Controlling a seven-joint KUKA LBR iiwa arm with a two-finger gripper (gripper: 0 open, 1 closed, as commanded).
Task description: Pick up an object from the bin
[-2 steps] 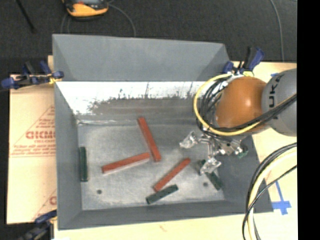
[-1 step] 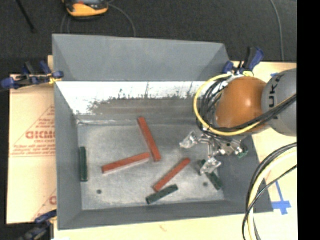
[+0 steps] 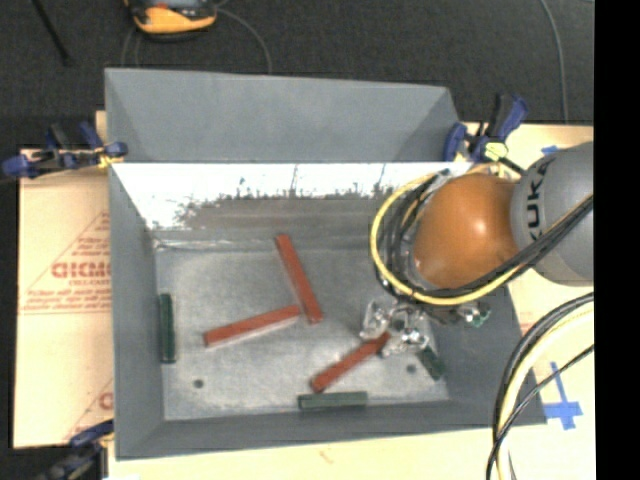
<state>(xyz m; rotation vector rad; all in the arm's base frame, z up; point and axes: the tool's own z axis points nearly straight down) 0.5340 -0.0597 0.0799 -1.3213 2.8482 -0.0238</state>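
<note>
Red-brown stick [image 3: 343,367] in the lower right part of the bin [image 3: 135,268] has its upper end under the gripper [image 3: 397,330], whose grip cannot be told.

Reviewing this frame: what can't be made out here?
Camera view: whether the gripper touches the upper end of the red-brown stick at the front right of the bin; the meeting point is too small to tell.
Camera view: the upper end of the dark green stick beside it, hidden under the gripper.
Camera view: the bin's right back floor, covered by the arm's orange cover.
</note>
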